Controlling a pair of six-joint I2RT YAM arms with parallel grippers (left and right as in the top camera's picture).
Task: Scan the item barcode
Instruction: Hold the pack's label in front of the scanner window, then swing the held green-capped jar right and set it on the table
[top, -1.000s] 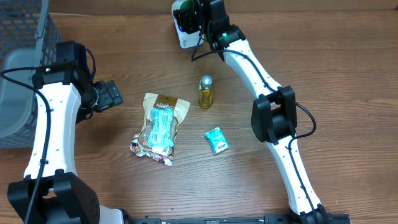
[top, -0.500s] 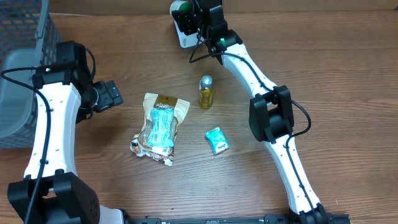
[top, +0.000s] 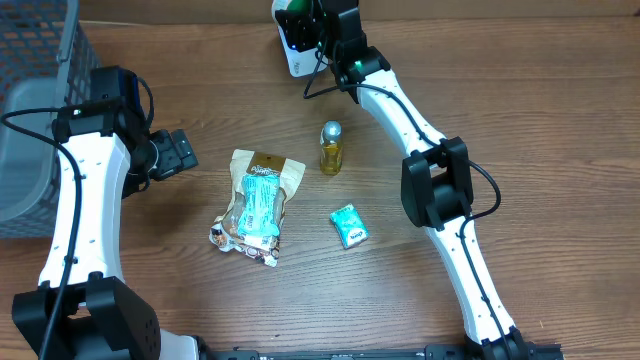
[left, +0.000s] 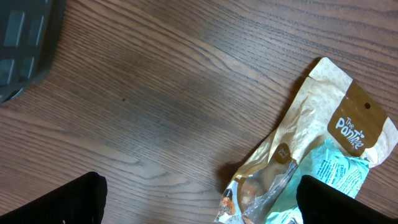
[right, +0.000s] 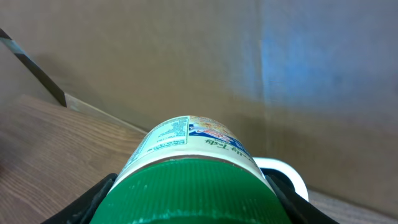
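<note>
Clamping the jar (right: 193, 180) in the right gripper (top: 297, 16) at the far edge, just over the white scanner (top: 296, 64), presumably presenting its label for a read (barcode itself not visible). Keeping the left gripper (top: 185, 152) spread wide and empty left of the pouch (top: 255, 205), out of the way. Against a second ago, nudging the jar slightly left and farther; leaving pouch, bottle (top: 331, 148) and packet (top: 349, 226) unmoved.

Both arms are smooth white shells joined by chunky black housings. Along the left arm (top: 75, 200) a thin black cable (top: 22, 117) trails out in a curve. The right arm (top: 415, 115) has a similar cable and a small green light (top: 351, 68). The left fingers (left: 68, 202) are matte black blocks.
</note>
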